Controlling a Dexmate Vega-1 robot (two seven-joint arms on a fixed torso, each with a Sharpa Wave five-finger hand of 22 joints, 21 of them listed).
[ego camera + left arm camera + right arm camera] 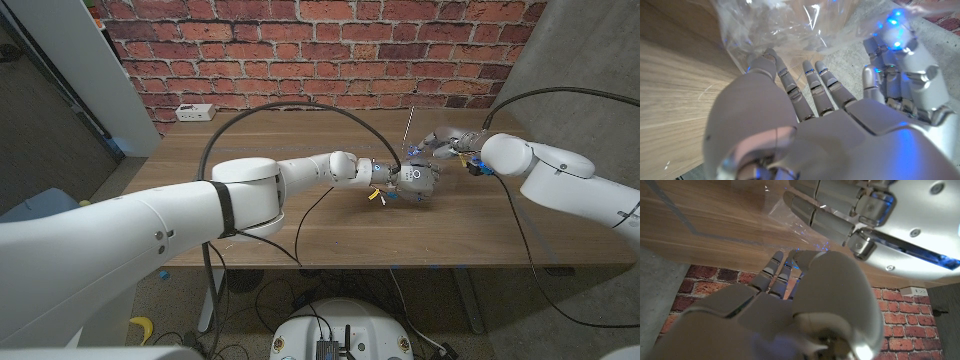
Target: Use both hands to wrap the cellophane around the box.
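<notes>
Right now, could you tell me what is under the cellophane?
In the left wrist view, the crinkled clear cellophane lies above the left robot hand, whose fingers reach beneath it, with the wooden table alongside. The box cannot be made out; only the table shows through the cellophane.

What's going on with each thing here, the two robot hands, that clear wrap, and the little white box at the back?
Left robot hand: fingers in the cellophane.
Right robot hand: at the cellophane; grip unclear.
Cellophane: crumpled, lifted between both hands.
Power strip: lying on the table's far edge.
</notes>
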